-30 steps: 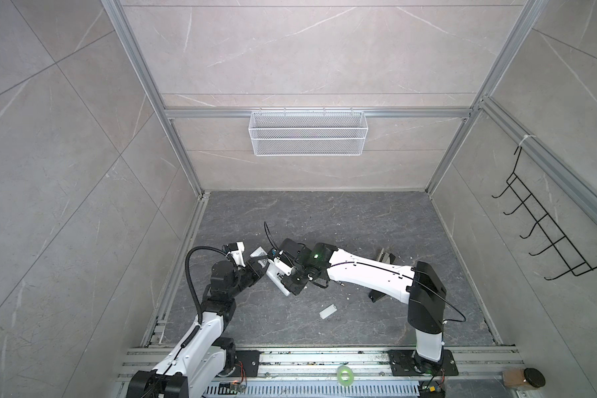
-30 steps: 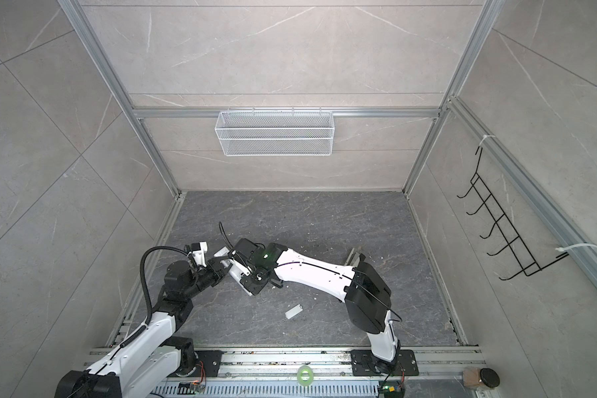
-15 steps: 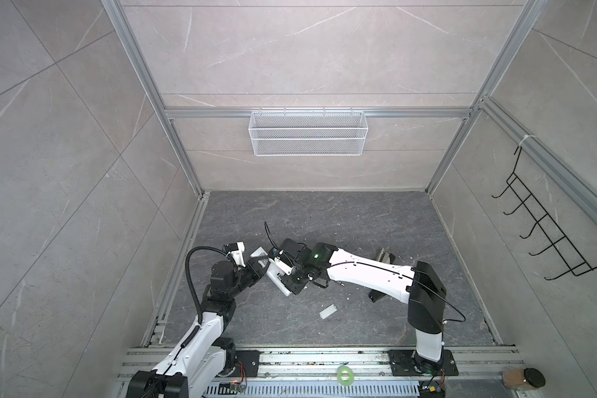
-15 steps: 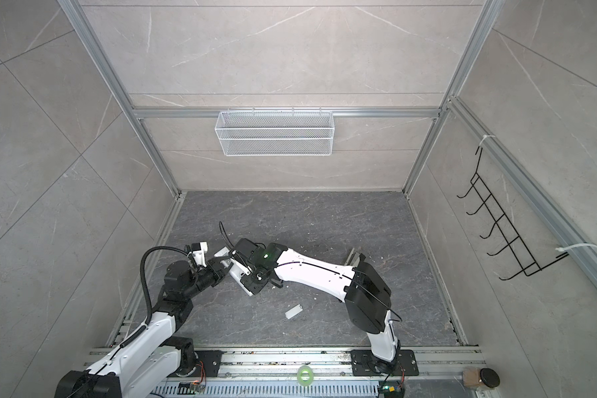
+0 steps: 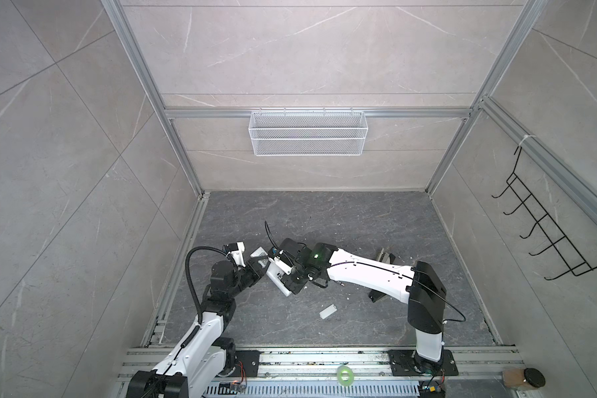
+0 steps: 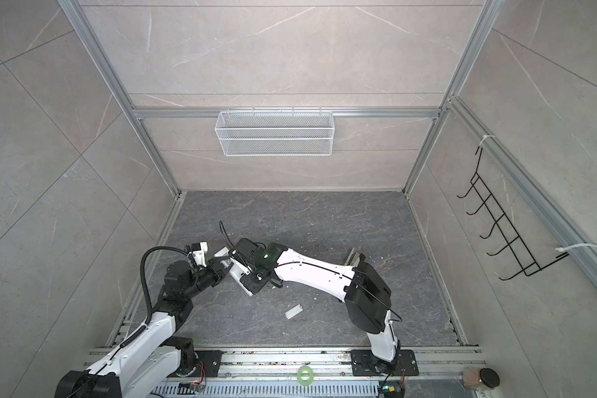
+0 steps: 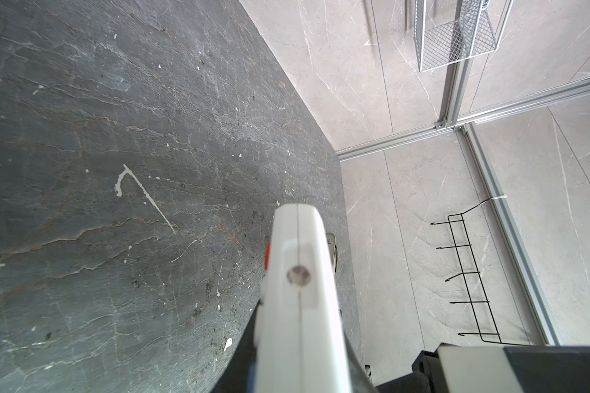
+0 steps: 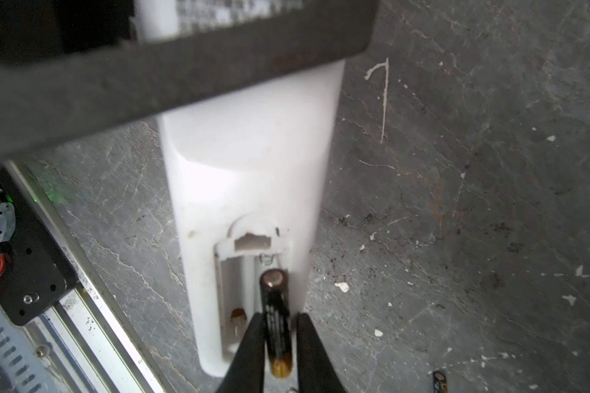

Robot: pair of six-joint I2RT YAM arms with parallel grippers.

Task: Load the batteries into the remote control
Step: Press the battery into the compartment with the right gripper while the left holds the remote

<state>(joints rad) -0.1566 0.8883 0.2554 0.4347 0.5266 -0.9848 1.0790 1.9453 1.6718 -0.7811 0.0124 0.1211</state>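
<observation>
Grey marbled floor (image 8: 457,204); remote control (image 8: 252,163) label (image 8: 232,10) blurred; battery (image 8: 274,292) lettering (image 8: 276,321) unreadable

Pale tiled walls (image 5: 290,51), aluminium framing (image 5: 204,113), a white wire basket (image 5: 307,138) on the back wall, black hook rack (image 5: 545,237) (right wall), dark veined floor (image 5: 324,213) flecked white

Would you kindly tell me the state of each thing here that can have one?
Remote control: clamped in the shut left hand, back showing.
Battery compartment: open, cover off.
Cover: loose on the floor.
Battery: tilted, far end at the compartment, between the fingers of the right hand; grip unclear.
Second battery: lying loose on the floor.
</observation>
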